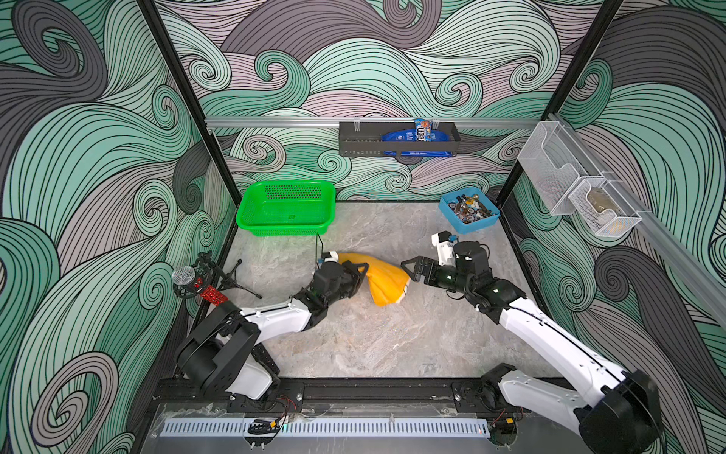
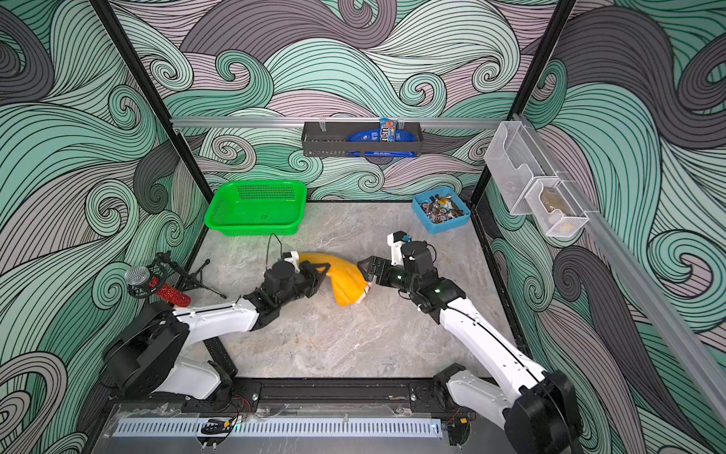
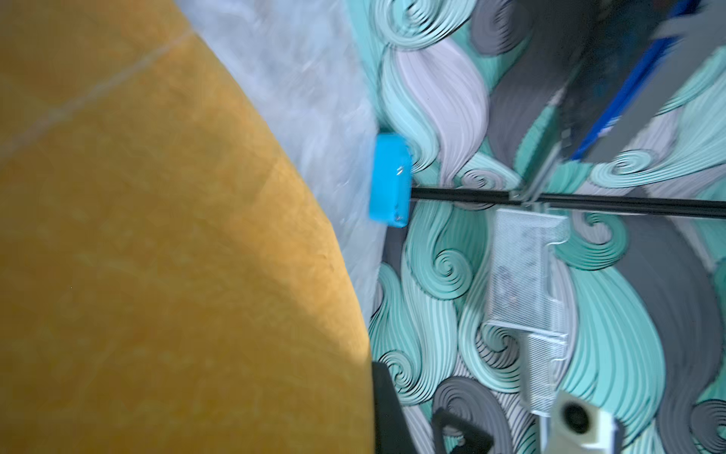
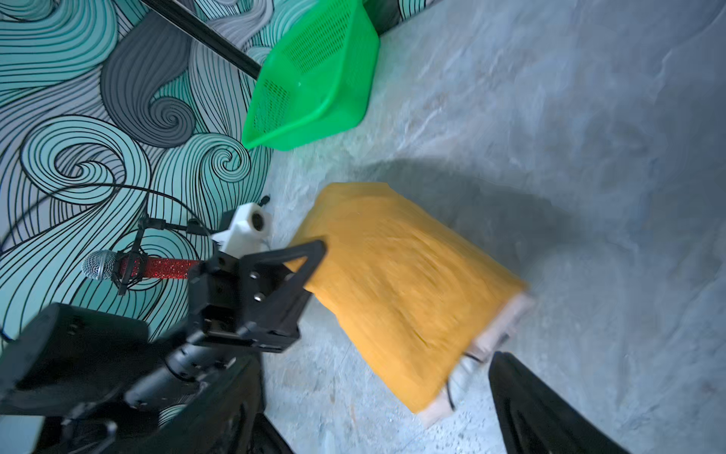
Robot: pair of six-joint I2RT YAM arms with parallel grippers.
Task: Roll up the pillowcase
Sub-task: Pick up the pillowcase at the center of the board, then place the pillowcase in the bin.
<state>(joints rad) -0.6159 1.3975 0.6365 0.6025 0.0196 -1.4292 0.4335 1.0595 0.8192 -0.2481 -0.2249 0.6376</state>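
The left fingers [image 1: 359, 271] are pinched shut on one end of the pillowcase [image 1: 383, 281], which shows in both top views as a thick mustard-yellow bundle, curved like a banana. It lies on the marble surface [image 1: 353, 338] about midway between the side edges, nearer the far edge than the near one. The right fingers [image 1: 408, 269] stand wide apart, holding nothing, just beside the bundle's opposite flank. From the right wrist view the cloth [image 4: 396, 283] drapes from the left fingers [image 4: 306, 259] down to the surface, its pale underside peeking out at the low end.

It is probably light, limp and a little slippery, so the roll would loosen if let go. The best hold looks to be across the full thickness of the bundle near an end, pinching all layers together.

Toward the far left corner sits a green basket [image 1: 286, 208]; near the far right corner, a blue tray of small parts [image 1: 469, 210].
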